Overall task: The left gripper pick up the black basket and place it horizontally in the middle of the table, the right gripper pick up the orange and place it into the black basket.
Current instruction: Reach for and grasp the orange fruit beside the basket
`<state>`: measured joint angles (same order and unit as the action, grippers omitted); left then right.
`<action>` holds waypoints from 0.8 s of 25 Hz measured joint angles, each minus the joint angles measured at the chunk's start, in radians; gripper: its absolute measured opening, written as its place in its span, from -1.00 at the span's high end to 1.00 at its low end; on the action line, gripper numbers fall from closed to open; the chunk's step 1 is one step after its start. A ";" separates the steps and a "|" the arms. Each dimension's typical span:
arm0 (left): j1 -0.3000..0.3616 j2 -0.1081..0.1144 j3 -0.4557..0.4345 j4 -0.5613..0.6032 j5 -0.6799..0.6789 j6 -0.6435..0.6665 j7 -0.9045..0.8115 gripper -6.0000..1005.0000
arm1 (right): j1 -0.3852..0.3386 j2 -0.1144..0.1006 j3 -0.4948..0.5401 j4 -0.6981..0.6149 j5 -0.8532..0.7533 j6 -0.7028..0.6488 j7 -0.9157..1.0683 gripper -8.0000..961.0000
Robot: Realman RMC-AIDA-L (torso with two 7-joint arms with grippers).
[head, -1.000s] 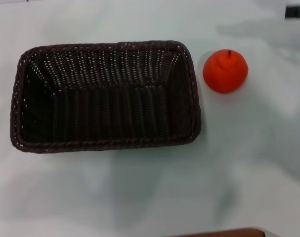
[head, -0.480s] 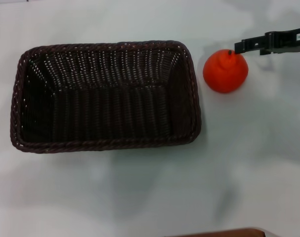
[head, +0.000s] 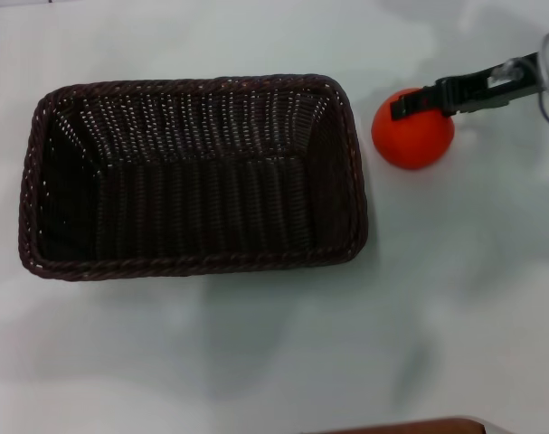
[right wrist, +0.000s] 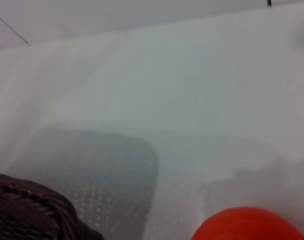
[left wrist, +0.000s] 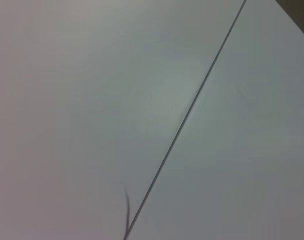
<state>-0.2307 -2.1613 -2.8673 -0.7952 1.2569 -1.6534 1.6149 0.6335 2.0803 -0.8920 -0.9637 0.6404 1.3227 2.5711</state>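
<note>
- Right claw (head: 410, 104): enters the head view from the right edge, its dark finger lying across the top of the orange (head: 412, 134); the finger tip reaches the side of the fruit nearest the basket
- Right claw state: only one dark finger can be made out, so whether the claw is wide, narrow or clamped cannot be told
- Right wrist (silver-grey, cut off by the frame edge) sits at the upper right corner of the head view
- Orange: rests on the surface (head: 256, 362), just beside the right short end of the black basket (head: 193, 176) and apart from it, outside the rim
- Black basket: lies with its long side running left to right, open side up, in the left and middle part of the head view; nothing is seen inside it
- Basket build: woven walls slope inward to a flat woven floor; a braided rim runs all round
- Right wrist view: the orange (right wrist: 249, 225) shows as a curved patch at one edge, and a corner of the black basket (right wrist: 26, 210) rim at another, with the pale surface (right wrist: 192, 100) between and beyond them
- Left wrist view: only the pale surface (left wrist: 91, 100), crossed by one thin dark line
- Left claw: appears in none of the views
</note>
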 joint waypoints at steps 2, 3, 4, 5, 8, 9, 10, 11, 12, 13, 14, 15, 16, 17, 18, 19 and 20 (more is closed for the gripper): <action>-0.001 0.002 -0.003 -0.003 -0.001 0.003 -0.001 -0.70 | 0.035 0.000 0.000 0.049 -0.035 -0.015 0.008 -0.78; -0.001 0.002 -0.003 -0.003 -0.001 0.003 -0.001 -0.70 | 0.048 -0.001 0.001 0.069 -0.047 -0.017 0.016 -0.78; -0.001 0.002 -0.004 -0.004 -0.001 0.005 -0.001 -0.70 | 0.061 -0.003 0.001 0.087 -0.057 -0.017 0.025 -0.78; -0.001 0.003 -0.005 -0.005 -0.001 0.005 -0.001 -0.70 | 0.067 -0.004 0.002 0.093 -0.061 -0.011 0.032 -0.77; 0.000 0.003 -0.005 -0.002 -0.002 0.008 0.000 -0.70 | 0.072 -0.002 0.000 0.076 -0.064 0.019 0.043 -0.76; 0.000 0.003 -0.005 0.000 -0.002 0.010 0.000 -0.69 | 0.069 0.000 0.000 0.061 -0.063 0.028 0.045 -0.76; 0.000 0.003 -0.006 0.002 -0.002 0.013 0.000 -0.69 | 0.067 0.001 0.000 0.051 -0.062 0.035 0.045 -0.68; -0.001 0.003 -0.006 0.005 -0.002 0.015 0.000 -0.69 | 0.064 0.003 -0.001 0.040 -0.060 0.042 0.046 -0.61; -0.002 0.003 -0.006 0.009 -0.002 0.017 0.001 -0.69 | 0.063 0.003 -0.001 0.033 -0.058 0.049 0.046 -0.53; -0.002 0.003 -0.007 0.010 -0.002 0.018 0.001 -0.69 | 0.063 0.003 -0.002 0.031 -0.058 0.052 0.046 -0.46; -0.004 0.003 -0.007 0.012 -0.002 0.020 0.002 -0.69 | 0.063 0.003 -0.002 0.028 -0.059 0.057 0.046 -0.38; -0.004 0.003 -0.007 0.012 -0.002 0.022 0.002 -0.69 | 0.063 0.003 -0.002 0.026 -0.060 0.058 0.046 -0.31; -0.004 0.003 -0.007 0.013 -0.002 0.024 0.002 -0.69 | 0.063 0.004 -0.002 0.025 -0.062 0.059 0.046 -0.25; -0.005 0.003 -0.006 0.014 -0.002 0.025 0.002 -0.69 | 0.063 0.004 -0.002 0.024 -0.064 0.059 0.046 -0.19; -0.005 0.003 -0.006 0.016 -0.002 0.025 0.002 -0.69 | 0.063 0.003 -0.002 0.022 -0.064 0.059 0.046 -0.13; -0.006 0.003 -0.006 0.018 -0.002 0.024 0.002 -0.69 | 0.063 0.003 -0.002 0.019 -0.065 0.060 0.047 -0.07; -0.008 0.003 -0.006 0.020 -0.002 0.022 0.002 -0.69 | 0.063 0.002 -0.001 0.014 -0.065 0.061 0.048 -0.01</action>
<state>-0.2388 -2.1583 -2.8730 -0.7751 1.2546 -1.6310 1.6166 0.6965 2.0822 -0.8933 -0.9502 0.5754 1.3837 2.6187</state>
